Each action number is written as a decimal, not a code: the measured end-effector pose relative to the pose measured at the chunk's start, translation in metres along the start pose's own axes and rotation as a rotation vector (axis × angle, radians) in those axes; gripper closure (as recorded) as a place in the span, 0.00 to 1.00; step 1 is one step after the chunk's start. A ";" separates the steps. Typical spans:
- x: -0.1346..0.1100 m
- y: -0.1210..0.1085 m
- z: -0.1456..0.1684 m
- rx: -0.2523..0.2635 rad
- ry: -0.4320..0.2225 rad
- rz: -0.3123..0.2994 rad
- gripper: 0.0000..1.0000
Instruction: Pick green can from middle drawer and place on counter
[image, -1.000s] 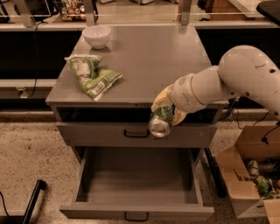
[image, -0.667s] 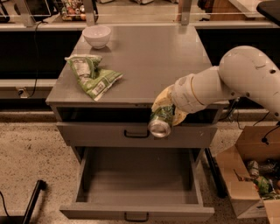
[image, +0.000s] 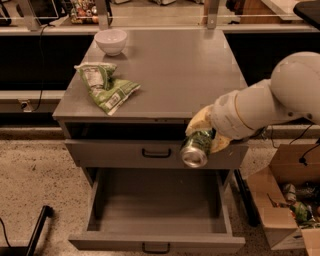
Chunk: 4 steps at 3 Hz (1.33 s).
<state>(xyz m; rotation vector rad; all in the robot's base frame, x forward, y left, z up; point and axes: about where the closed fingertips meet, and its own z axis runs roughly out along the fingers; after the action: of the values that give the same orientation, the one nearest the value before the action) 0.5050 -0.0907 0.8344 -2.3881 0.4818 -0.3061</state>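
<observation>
My gripper is shut on the green can, its yellowish fingers clasping the can's sides. The can lies tilted, with its shiny silver end facing forward. It hangs in the air in front of the closed upper drawer front, just below the front right edge of the counter. The middle drawer is pulled out below, and its grey floor is bare. The white arm reaches in from the right.
A green-and-white snack bag lies on the left of the counter, with a white bowl behind it. The upper drawer front is shut. A cardboard box with items stands on the floor at the right.
The gripper with the can has shifted a little to the right and slightly lower. Nothing else has moved.
</observation>
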 end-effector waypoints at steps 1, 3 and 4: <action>-0.011 0.011 -0.002 -0.044 -0.001 0.006 0.75; 0.007 -0.007 -0.016 -0.080 0.055 -0.017 0.77; 0.029 -0.020 -0.030 -0.079 0.092 -0.014 0.78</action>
<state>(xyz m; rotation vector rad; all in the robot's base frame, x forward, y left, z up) 0.5260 -0.1054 0.8722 -2.4631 0.5285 -0.4111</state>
